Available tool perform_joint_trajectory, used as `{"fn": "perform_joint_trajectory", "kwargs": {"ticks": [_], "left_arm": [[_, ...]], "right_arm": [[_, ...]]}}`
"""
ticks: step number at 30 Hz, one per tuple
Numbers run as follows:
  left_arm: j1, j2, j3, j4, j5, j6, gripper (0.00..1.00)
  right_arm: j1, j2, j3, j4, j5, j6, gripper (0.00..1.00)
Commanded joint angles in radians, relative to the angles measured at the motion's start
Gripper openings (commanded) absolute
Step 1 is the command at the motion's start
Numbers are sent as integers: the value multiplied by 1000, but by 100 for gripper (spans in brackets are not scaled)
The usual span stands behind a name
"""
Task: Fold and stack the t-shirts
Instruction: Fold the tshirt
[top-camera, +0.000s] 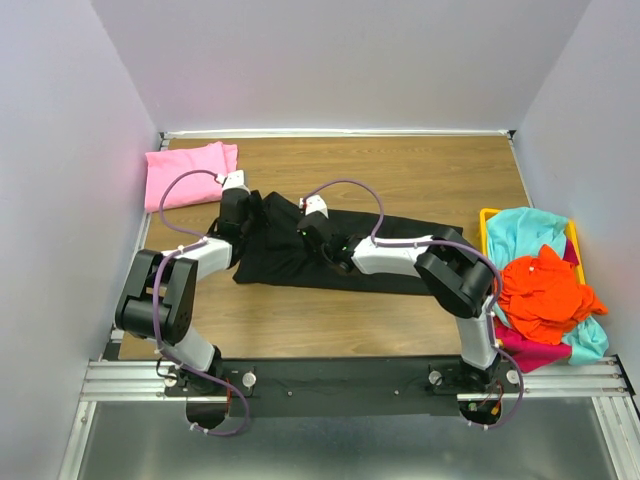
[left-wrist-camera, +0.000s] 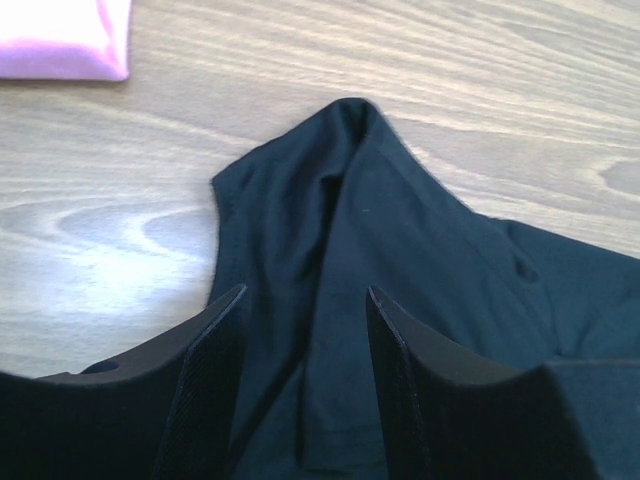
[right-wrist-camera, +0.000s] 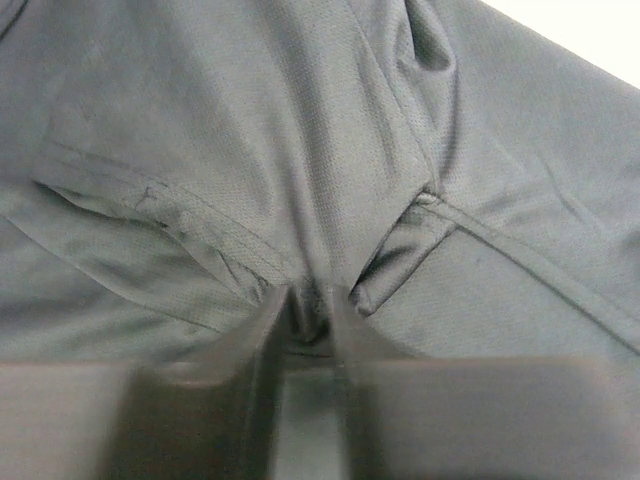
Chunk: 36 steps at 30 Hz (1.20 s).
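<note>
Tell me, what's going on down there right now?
Left gripper open over black t-shirt. Right gripper pinching a fold of it. Pink t-shirt lies apart, far left.

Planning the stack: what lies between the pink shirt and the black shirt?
Bare wooden table separates the pink shirt from the black shirt, shown in the left wrist view.

Surface: brown wood-grain surface (top-camera: 400, 170), running from my bases to the back wall, with the grain going side to side.
Bin: yellow bin (top-camera: 484, 228) on the surface at my far right, close to the right wall. I see only strips of its rim.
Walls: pale grey walls (top-camera: 340, 60) on my left, back and right.
Rail: aluminium rail (top-camera: 120, 380) along the near edge, where my bases are bolted.
Plate: dull metal plate (top-camera: 340, 445) just in front of the rail.
</note>
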Motion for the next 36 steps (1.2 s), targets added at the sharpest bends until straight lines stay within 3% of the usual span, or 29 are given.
{"fn": "perform_joint_trajectory", "kwargs": {"ticks": [1,2,5,10,22,36], "left_arm": [[-34,-28,27,-11,-28,-1,57],[-39,-37,25,-11,-28,-7,58],[-77,-74,14,-8,-28,-42,58],[-198,-40,36,12,-58,-85,58],[-243,142,68,87,46,-123,57],[-246,250,136,95,55,-88,57]], "right_arm": [[10,-50,-14,-22,27,5,40],[11,-58,-14,-22,29,4,54],[10,-104,-34,-23,50,2,72],[8,-205,-126,-23,176,8,86],[-104,-430,-423,-52,241,154,92],[-156,-401,-546,-52,153,286,92]]}}
